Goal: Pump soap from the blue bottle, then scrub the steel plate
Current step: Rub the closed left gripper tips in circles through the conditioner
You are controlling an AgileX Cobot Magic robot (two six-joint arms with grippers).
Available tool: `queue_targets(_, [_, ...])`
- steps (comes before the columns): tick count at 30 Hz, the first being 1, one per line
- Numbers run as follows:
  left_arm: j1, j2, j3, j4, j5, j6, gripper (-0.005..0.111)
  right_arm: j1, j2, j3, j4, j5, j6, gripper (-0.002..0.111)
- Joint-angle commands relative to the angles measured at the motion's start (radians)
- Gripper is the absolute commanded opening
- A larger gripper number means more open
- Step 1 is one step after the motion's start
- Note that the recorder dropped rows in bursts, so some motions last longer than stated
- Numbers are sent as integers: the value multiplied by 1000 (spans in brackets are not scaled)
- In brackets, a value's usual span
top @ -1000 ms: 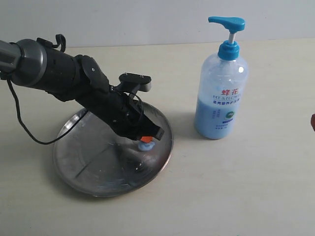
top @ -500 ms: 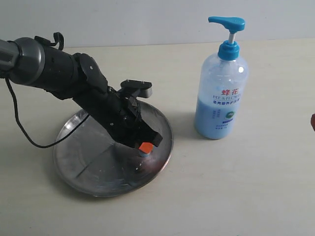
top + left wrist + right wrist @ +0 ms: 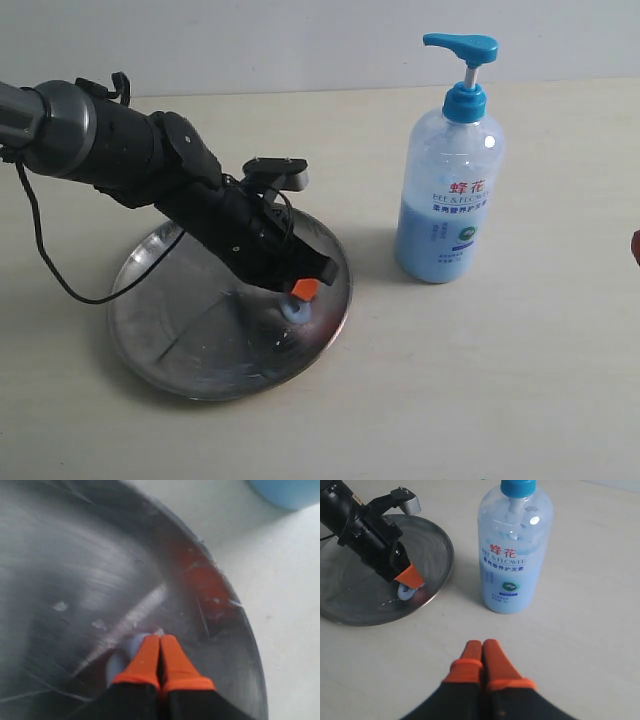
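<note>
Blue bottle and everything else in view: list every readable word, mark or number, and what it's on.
"蜂花": red characters on the front of the bottle.
Small Latin line under them: looks like "BEE & FLOWER", but it is blurred and not certain.
Row of blue characters below that: too small to read.
Green emblem with fine print beneath: unreadable.
Plate: no text visible.

We take this for a robot test bench in a lab, not a home kitchen.
A plain cream tabletop (image 3: 520, 390) meets a blank pale wall (image 3: 300, 40); a black robot arm (image 3: 120, 150) trails a loose cable (image 3: 40, 250) across it; a blue bottle (image 3: 448, 190) and a steel plate (image 3: 170, 320) stand on it like props.
</note>
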Motion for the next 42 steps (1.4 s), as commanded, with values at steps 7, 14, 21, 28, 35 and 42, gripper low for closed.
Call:
queue_targets(7, [0,40,1,31,-28,5,0,-1,-3,4,3,-18,-4,0])
queue_targets(14, [17,40,1,151,62,-10,0,-1,-3,4,3,-18,-4,0])
queue_targets(21, [29,38,1,331,148,-120,0,-1,-3,4,3,-18,-4,0])
queue_targets(28, [29,9,1,364,213,-131,0,-1,-3,4,3,-22,-4,0])
queue_targets(35, [29,-1,1,237,197,-121,0,-1,-3,4,3,-22,-4,0])
queue_targets(42, [27,-1,1,140,133,-105,0,-1,-3,4,3,-22,-4,0])
